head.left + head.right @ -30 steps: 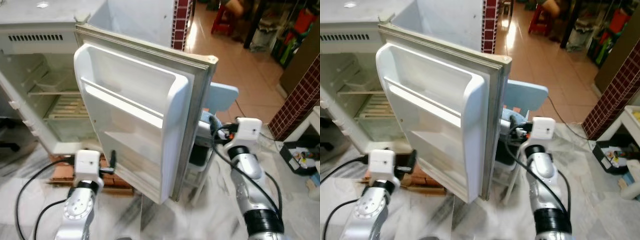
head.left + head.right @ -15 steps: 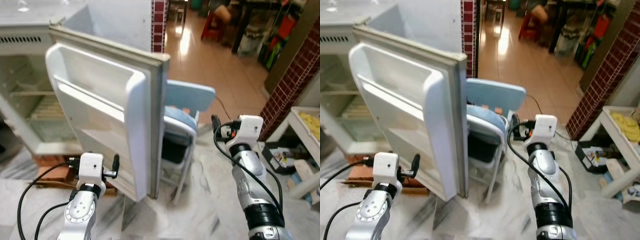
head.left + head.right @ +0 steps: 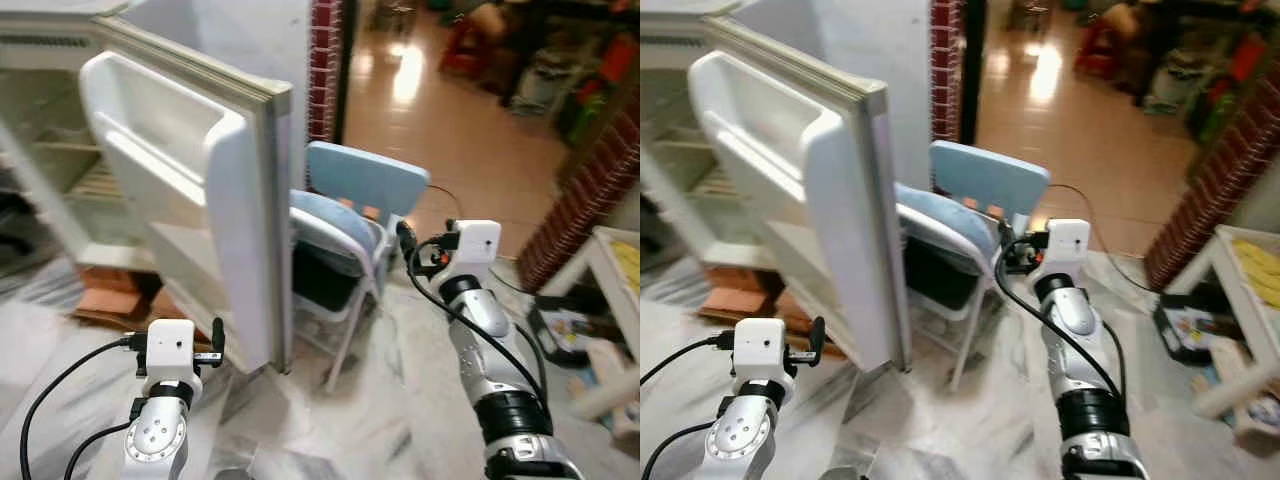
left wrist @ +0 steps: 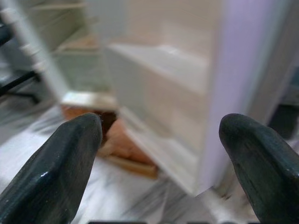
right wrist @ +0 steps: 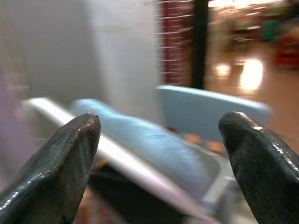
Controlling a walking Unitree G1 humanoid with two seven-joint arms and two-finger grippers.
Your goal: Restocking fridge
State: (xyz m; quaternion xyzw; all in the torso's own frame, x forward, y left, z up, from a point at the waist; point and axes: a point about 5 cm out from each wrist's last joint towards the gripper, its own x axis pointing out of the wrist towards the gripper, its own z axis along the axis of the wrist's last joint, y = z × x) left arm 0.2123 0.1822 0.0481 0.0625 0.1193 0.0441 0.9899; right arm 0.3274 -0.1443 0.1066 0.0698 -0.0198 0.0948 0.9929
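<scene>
Apparently fetching stock: white fridge door (image 3: 190, 190) stands open; left gripper (image 4: 161, 154) and right gripper (image 5: 161, 158) empty, jaws apart; next, locate items.

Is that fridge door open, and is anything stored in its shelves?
Open: the fridge door stands swung wide, its inner shelves facing out, bare.
</scene>
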